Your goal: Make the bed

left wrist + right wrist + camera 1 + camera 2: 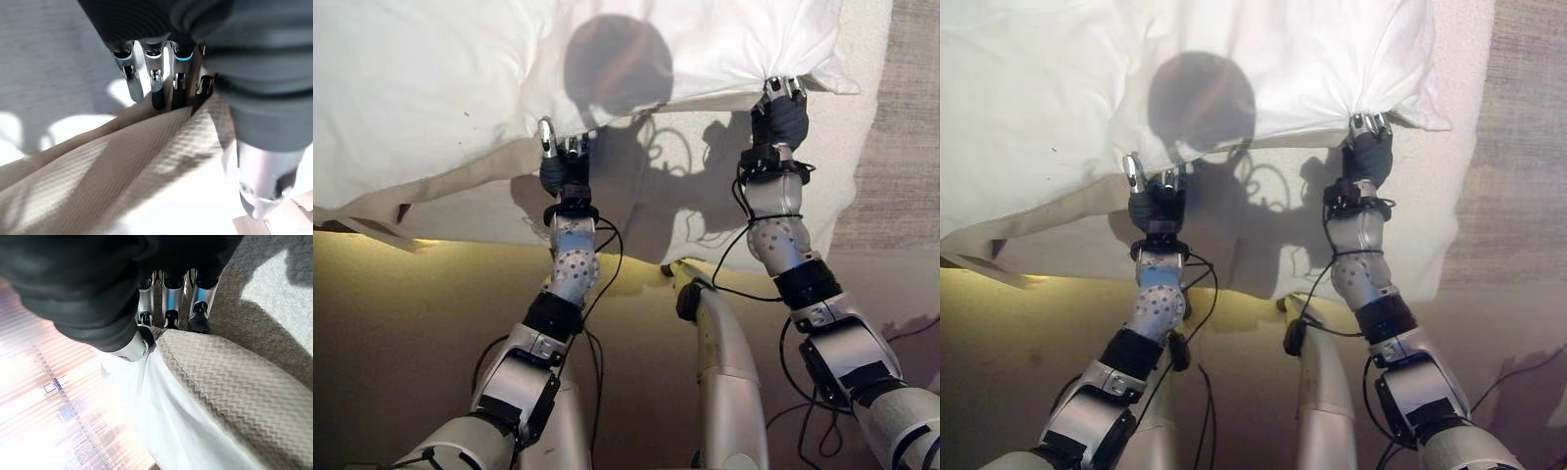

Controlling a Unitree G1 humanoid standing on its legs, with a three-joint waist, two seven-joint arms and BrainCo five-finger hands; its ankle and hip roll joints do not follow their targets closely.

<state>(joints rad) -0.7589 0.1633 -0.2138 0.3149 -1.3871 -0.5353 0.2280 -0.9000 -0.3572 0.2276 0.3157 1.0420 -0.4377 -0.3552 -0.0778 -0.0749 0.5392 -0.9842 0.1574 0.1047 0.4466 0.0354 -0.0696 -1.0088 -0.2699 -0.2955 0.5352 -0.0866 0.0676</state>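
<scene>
- Bed [862, 147] takes up the far half of the scene, its top a pale, finely textured sheet running out to the right edge, where it meets a strip of grey woven floor [906, 117].
- White duvet [421, 88], smooth and puffy, lies across the far left and middle of the bed; its near hem runs diagonally, lower at the left and higher at the right, with soft folds gathered where it is gripped.
- Beige underside [122, 171] of the cover shows along that hem as a waffle-weave, ribbed fabric, folded into long ridges; in the right wrist view the same knit wraps as a rounded edge over plain white cloth.
- Left robot hand [563, 157] is at the hem near the middle of the bed; fingers [132, 81] point down onto the beige fold and the thumb stands apart from them, not clamped on the fabric.
- Right robot hand [781, 108] sits farther away and to the right, at the duvet's near right corner, fingers [171, 303] curled over the knit edge, pinching it.
</scene>
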